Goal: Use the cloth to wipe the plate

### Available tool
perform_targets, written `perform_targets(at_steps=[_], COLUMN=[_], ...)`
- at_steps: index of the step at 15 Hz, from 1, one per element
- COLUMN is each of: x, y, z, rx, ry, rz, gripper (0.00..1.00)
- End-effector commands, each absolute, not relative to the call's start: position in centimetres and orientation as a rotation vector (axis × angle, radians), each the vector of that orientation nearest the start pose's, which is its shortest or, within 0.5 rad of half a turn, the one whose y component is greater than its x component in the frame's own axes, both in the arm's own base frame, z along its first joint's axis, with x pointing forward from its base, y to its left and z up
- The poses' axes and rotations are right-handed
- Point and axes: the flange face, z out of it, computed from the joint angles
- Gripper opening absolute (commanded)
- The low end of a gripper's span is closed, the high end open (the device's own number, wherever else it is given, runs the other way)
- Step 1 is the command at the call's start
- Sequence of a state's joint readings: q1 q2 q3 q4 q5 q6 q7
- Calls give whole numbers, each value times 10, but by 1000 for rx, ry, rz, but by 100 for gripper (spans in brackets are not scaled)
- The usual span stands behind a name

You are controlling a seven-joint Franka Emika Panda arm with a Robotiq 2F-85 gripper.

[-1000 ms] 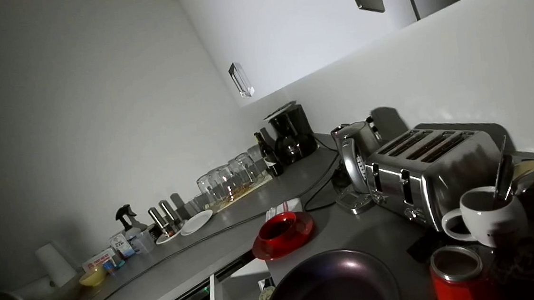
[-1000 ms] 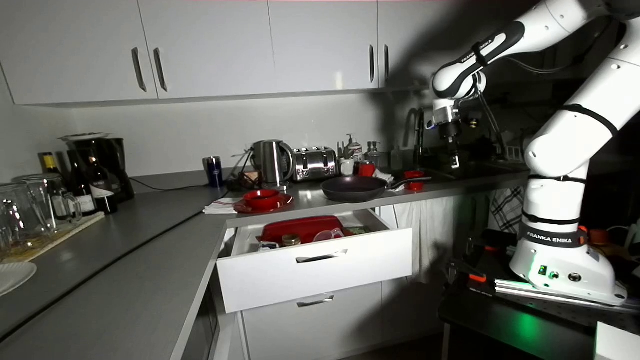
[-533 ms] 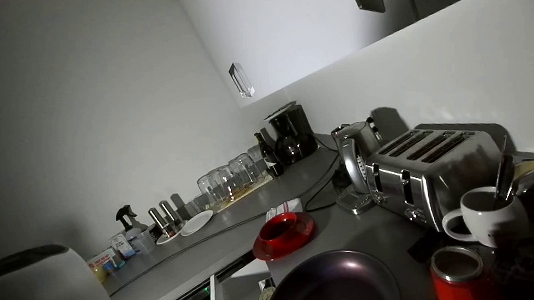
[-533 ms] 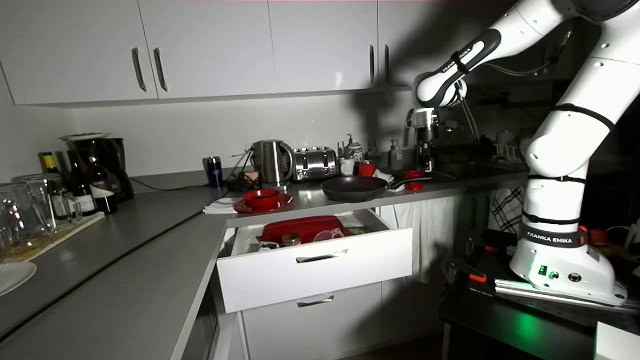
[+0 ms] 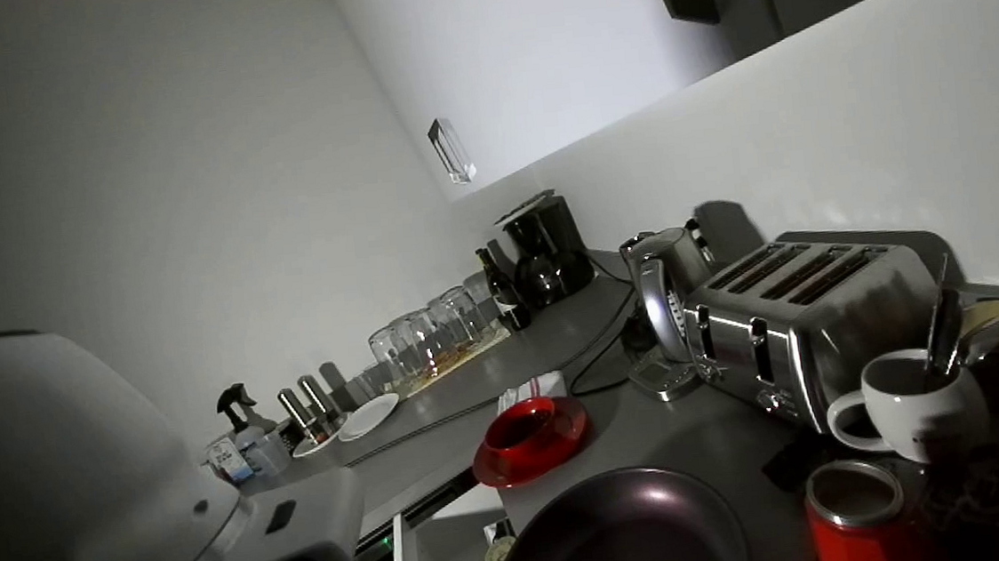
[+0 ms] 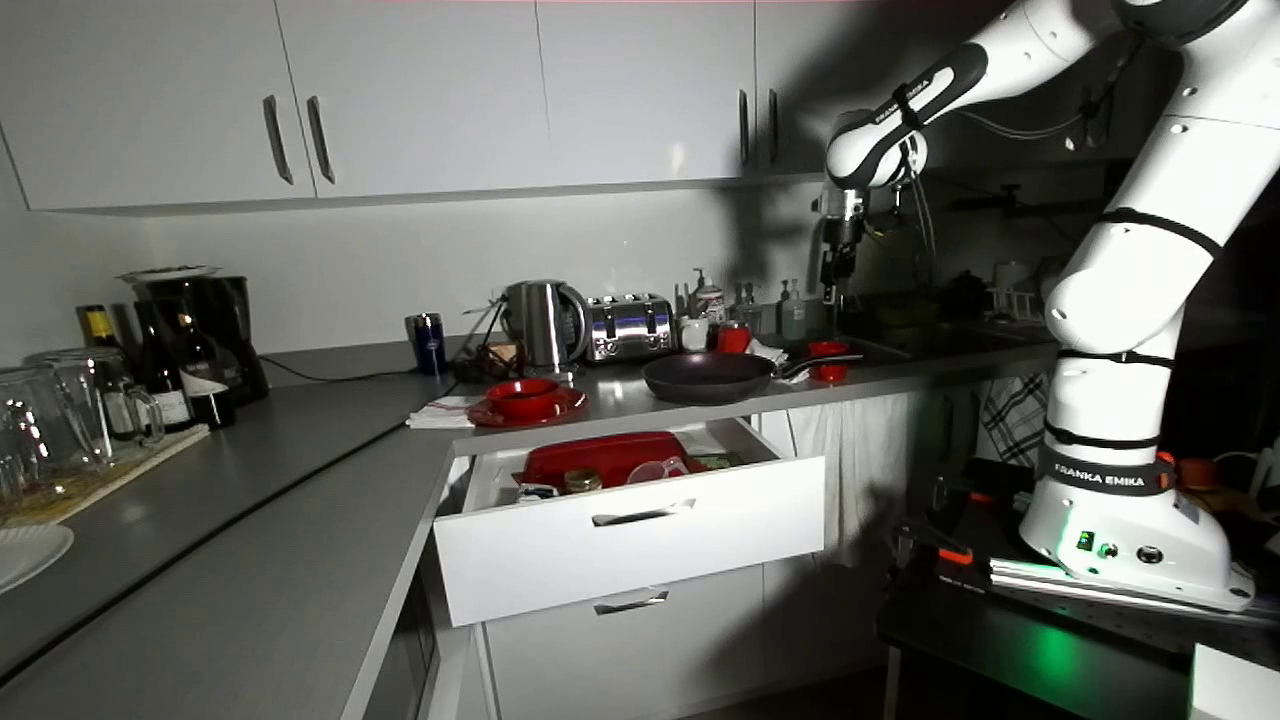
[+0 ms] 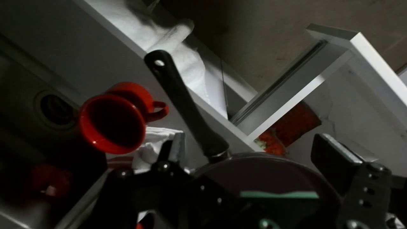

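Observation:
A red plate (image 6: 578, 405) with a red bowl (image 6: 522, 398) on it sits on the counter; the plate (image 5: 497, 472) shows in both exterior views. A folded white cloth with red stripes (image 6: 440, 413) lies beside the plate, also seen in an exterior view (image 5: 533, 389). Another white cloth (image 6: 766, 352) lies crumpled behind the pan handle; in the wrist view a crumpled white cloth (image 7: 159, 135) shows beside the red mugs, partly behind a finger. My gripper (image 6: 832, 285) is above the counter near the mugs. In the wrist view my gripper (image 7: 249, 140) is open and empty.
A dark frying pan (image 6: 708, 378) stands on the counter, its handle (image 7: 187, 105) reaching over the edge. Stacked red mugs (image 7: 111, 124) stand by the sink. A drawer (image 6: 630, 530) is open below. A toaster (image 6: 628, 327), kettle (image 6: 545, 322) and red jar (image 6: 734, 338) stand behind.
In an exterior view my gripper has moved left, from over the sink to near the mugs, and then a little up. The arm fills more of the lower left in an exterior view.

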State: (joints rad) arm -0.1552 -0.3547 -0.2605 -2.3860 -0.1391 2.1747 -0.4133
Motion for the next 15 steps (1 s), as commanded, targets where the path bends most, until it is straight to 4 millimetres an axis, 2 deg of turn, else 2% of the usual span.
perform_targets(at_steps=[1, 6, 11, 15], x=[429, 468, 516, 557], y=[-218, -246, -261, -269], z=[464, 452, 440, 427], rx=[-3318, -3464, -3516, -3536], ry=[-108, -189, -254, -139], rz=[-239, -225, -215, -188], gripper=[100, 100, 100, 100])
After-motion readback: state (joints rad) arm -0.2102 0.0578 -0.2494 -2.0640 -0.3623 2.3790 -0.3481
